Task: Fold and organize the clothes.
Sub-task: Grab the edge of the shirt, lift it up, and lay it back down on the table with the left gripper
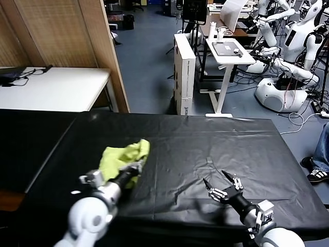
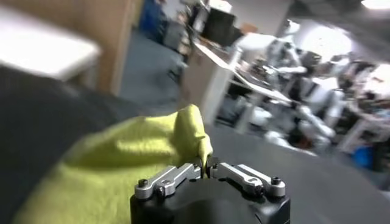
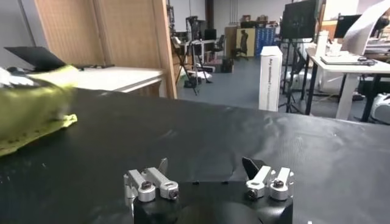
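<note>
The clothes are one lime yellow-green T-shirt (image 1: 125, 155), bunched in a heap on the left part of the black-covered table (image 1: 205, 139). My left gripper (image 1: 136, 165) is shut on a fold of the T-shirt (image 2: 122, 158) at its near right edge; in the left wrist view the fabric rises in a peak from between the left gripper (image 2: 206, 170) tips. My right gripper (image 1: 214, 180) hangs open over bare black cloth at the front right, well apart from the shirt. In the right wrist view, the right gripper (image 3: 207, 167) holds nothing and the T-shirt (image 3: 30, 109) is close by at the left edge.
A crease in the black cover (image 1: 198, 177) runs just ahead of the right gripper. A white table (image 1: 56, 87) and a wooden partition (image 1: 67, 31) stand behind on the left. A white cabinet (image 1: 184, 72), a small desk (image 1: 229, 51) and other robots (image 1: 288, 56) stand beyond the far edge.
</note>
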